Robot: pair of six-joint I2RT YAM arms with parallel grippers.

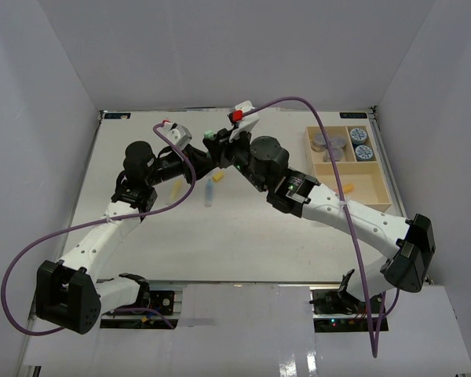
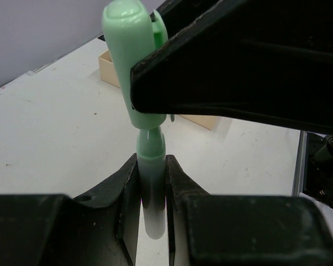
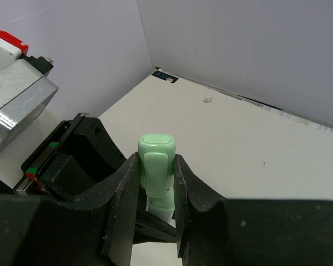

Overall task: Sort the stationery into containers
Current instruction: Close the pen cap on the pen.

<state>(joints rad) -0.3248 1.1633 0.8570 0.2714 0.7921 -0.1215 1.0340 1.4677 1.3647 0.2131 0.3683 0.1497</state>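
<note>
A pale green marker (image 2: 134,66) is held above the table between both grippers, a little left of the table's middle. My left gripper (image 2: 151,166) is shut on its whitish barrel. My right gripper (image 3: 156,166) is shut on its green cap (image 3: 156,148). In the top view the two grippers meet, left gripper (image 1: 202,153) and right gripper (image 1: 224,149), with the green marker (image 1: 209,135) showing between them. The wooden tray (image 1: 361,188) lies at the far right. Its small sections hold grey rolls (image 1: 328,144) and blue-and-white rolls (image 1: 360,143).
A yellow marker (image 1: 175,191) and a blue marker (image 1: 209,192) lie on the table under the left arm. An orange marker rests in the tray's larger section. A corner of the tray (image 2: 108,66) shows behind the held marker in the left wrist view.
</note>
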